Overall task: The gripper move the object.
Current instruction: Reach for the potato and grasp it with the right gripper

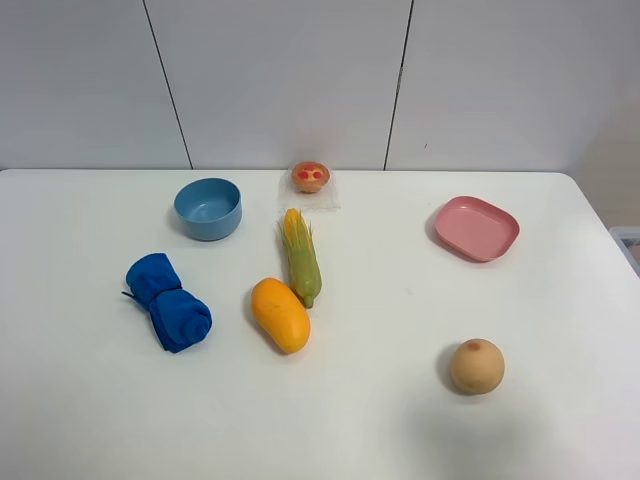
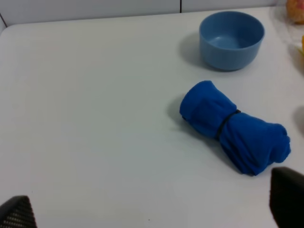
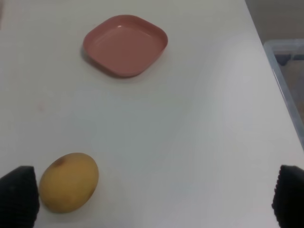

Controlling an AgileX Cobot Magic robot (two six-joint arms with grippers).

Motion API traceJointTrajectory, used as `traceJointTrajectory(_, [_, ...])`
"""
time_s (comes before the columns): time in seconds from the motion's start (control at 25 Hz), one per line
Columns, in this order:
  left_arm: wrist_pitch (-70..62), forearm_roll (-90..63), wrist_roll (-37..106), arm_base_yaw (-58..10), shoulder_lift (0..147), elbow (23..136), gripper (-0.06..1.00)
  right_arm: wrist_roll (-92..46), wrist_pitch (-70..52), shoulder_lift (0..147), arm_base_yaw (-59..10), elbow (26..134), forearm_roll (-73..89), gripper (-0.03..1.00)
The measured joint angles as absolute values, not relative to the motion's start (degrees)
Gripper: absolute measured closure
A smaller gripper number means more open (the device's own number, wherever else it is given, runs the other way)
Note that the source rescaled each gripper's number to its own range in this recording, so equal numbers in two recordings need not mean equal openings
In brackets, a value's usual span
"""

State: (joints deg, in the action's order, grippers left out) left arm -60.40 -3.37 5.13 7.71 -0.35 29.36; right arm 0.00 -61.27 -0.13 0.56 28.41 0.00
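Mia: Where is the peach?
Tom: The peach [image 1: 477,366] sits on the white table [image 1: 100,430], at the near end, on the right side. It is round and tan, with a little red dimple.
Mia: Does the right gripper have it?
Tom: No. The right gripper [image 3: 154,197] has its fingers spread wide and holds nothing. In its wrist view the peach lies between them, close beside one dark finger [image 3: 19,197].
Mia: And the left one?
Tom: The left gripper [image 2: 152,209] is spread wide too, with nothing in it. A rolled blue cloth [image 2: 235,127] lies near one of its fingers.
Mia: What is farther back?
Tom: The orange mango [image 1: 280,314] lies in the middle, well apart from the peach, with the cloth on its left. A green corn cob [image 1: 300,257] lies just behind the mango. They may touch, but it is hard to tell. Then comes the pink plate [image 1: 477,228] on the right and the blue bowl [image 1: 208,208] on the left. Farthest back, by the wall, sits a small tart [image 1: 311,176] with red spots.
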Motion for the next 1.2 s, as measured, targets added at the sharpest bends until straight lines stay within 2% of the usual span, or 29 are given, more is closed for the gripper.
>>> traceJointTrajectory(0.68, [-60.40, -3.37, 5.06, 7.71, -0.35, 29.36, -0.06, 0.00, -61.27, 0.47, 0.56, 28.41, 0.34, -0.03])
traceJointTrajectory(0.92, [-60.40, -3.37, 5.12, 7.71, -0.35, 29.36, -0.06, 0.84, -62.60, 10.84, 0.56, 30.59, 1.90, -0.03])
traceJointTrajectory(1.2, [-60.40, -3.37, 5.13, 7.71, -0.35, 29.36, -0.06, 3.89, -68.60, 26.11, 0.56, 43.64, 3.40, -0.03])
